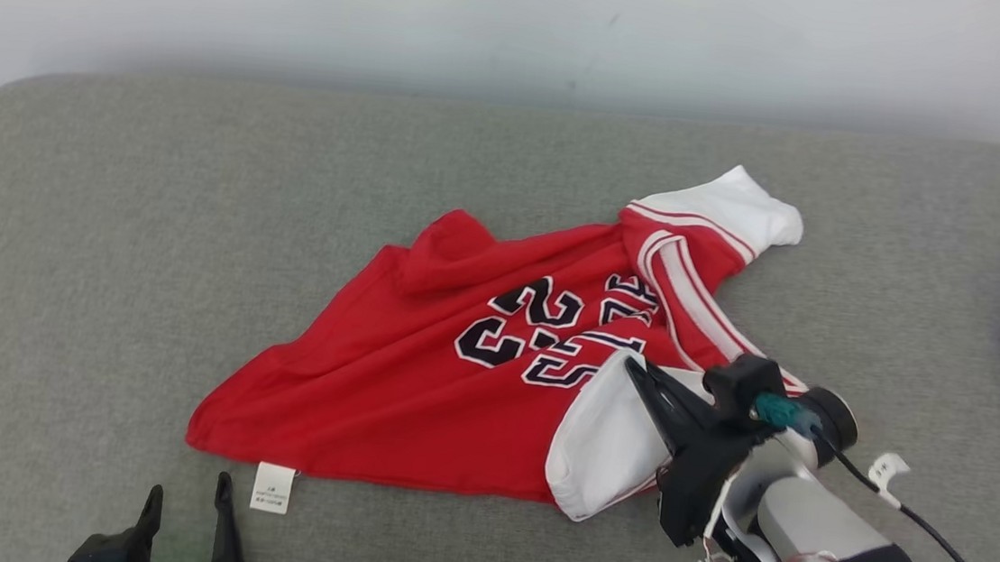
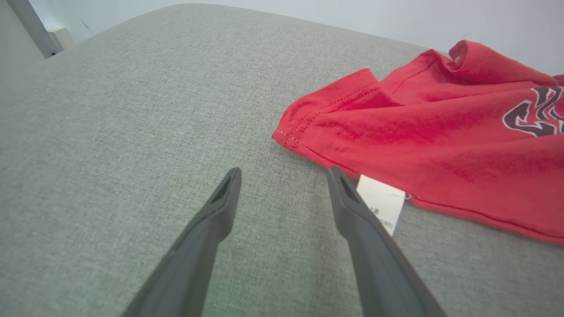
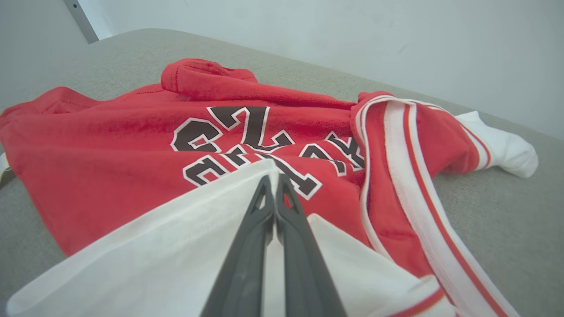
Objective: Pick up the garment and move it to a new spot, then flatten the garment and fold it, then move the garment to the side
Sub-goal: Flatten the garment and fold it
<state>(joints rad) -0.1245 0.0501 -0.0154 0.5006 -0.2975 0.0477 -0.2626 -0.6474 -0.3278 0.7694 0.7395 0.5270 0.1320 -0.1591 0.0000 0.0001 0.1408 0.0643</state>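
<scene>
red garment (image 1: 399, 399) on grey cushion (image 1: 105, 237) | right pincer (image 1: 633, 365) clamped on its white sleeve (image 1: 603, 444) | left pincer (image 1: 188, 485) wide, empty

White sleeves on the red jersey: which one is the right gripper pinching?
The near white sleeve, closest to the robot: the right gripper is shut on its peak. The far white sleeve lies untouched at the back.

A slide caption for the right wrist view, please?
Right hand pinches the white sleeve of the red jersey.
</scene>
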